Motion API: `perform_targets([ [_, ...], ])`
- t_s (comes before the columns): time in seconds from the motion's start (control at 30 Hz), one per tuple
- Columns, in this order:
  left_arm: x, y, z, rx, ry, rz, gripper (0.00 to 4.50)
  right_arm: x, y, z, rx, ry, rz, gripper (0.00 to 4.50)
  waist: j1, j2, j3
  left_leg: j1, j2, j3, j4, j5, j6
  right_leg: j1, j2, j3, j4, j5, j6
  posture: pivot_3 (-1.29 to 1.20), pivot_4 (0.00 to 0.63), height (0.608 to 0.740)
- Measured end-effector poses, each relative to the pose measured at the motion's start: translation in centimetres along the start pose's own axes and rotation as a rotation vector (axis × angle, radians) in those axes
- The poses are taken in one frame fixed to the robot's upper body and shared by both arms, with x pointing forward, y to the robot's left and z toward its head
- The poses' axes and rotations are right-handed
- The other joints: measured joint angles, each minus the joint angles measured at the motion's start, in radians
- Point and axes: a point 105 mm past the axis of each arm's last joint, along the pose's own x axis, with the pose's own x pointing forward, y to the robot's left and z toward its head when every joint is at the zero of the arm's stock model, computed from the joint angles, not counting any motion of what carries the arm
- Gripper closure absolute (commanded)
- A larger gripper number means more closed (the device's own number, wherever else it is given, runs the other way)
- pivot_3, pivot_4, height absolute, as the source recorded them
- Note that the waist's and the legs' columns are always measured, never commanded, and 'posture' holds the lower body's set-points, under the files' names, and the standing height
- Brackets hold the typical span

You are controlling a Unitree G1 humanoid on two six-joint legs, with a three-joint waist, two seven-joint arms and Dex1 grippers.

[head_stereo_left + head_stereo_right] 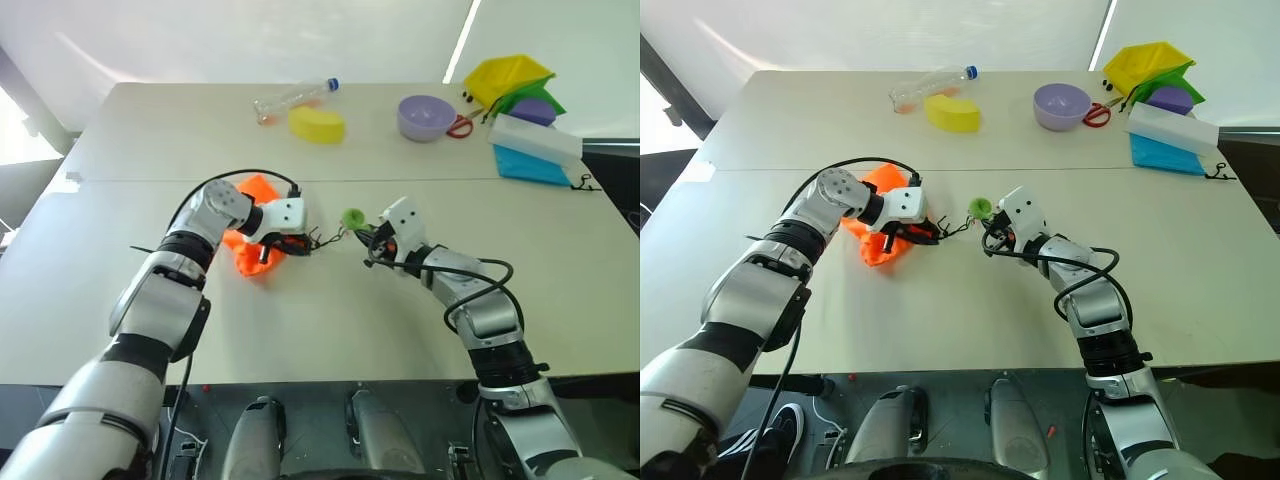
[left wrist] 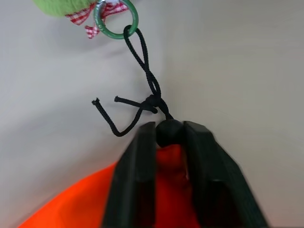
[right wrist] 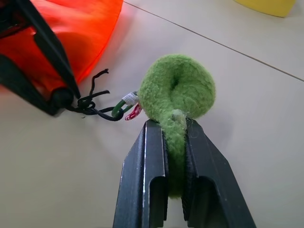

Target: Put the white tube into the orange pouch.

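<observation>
The orange pouch [image 1: 246, 258] lies crumpled on the table left of centre. My left gripper [image 2: 169, 130] is shut on its gathered neck, with the black cord stopper [image 2: 169, 132] pinched between the fingers. A dark cord [image 2: 149, 85] runs from there to a small green ring [image 2: 116, 19]. A fuzzy green charm [image 3: 178, 90] hangs on that ring, and my right gripper [image 3: 174, 124] is shut on it, just right of the pouch. The cord stretches between the two grippers. The white tube is out of view.
At the far side of the table lie a clear bottle [image 1: 293, 98], a yellow sponge [image 1: 317, 124], a purple bowl [image 1: 426, 116] and red scissors [image 1: 460, 126]. A long white box [image 1: 535, 138] on a blue pouch and a yellow bag [image 1: 505, 78] sit far right.
</observation>
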Motion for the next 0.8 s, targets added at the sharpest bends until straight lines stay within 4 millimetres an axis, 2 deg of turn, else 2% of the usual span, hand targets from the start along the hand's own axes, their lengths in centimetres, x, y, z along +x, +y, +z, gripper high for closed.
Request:
perform_targets([
  [0.33, -0.3, -0.5, -0.1, -0.006, -0.008, -0.046, 4.19, 0.0, -0.4, -0.2, -0.006, 0.01, -0.012, 4.5, -0.003, 0.0, 0.0, 0.0, 0.0, 0.0, 0.0, 0.0, 0.0, 0.0, 0.0, 0.0, 0.0, 0.0, 0.0, 0.0, 0.15, 0.74],
  [0.57, -2.5, -1.5, -1.1, -0.023, -0.011, -0.092, 4.19, -0.4, -4.8, 0.5, -0.039, -0.008, -0.18, 4.5, -0.004, 0.0, 0.0, 0.0, 0.0, 0.0, 0.0, 0.0, 0.0, 0.0, 0.0, 0.0, 0.0, 0.0, 0.0, 0.0, 0.15, 0.74],
  [0.7, -4.0, -1.9, -1.2, -0.033, -0.041, -0.094, 4.19, -0.4, -5.9, 0.3, -0.045, -0.002, -0.232, 4.5, -0.004, 0.0, 0.0, 0.0, 0.0, 0.0, -0.001, 0.0, 0.0, 0.0, 0.0, 0.0, 0.0, 0.0, 0.0, 0.0, 0.15, 0.74],
  [0.8, -5.2, -2.9, -1.8, -0.052, -0.046, -0.093, 4.19, -0.3, -6.5, 0.0, -0.048, 0.009, -0.262, 4.5, -0.007, 0.0, 0.0, 0.0, 0.001, 0.0, -0.002, 0.0, 0.0, -0.001, 0.0, 0.0, 0.001, 0.0, 0.0, 0.0, 0.15, 0.74],
])
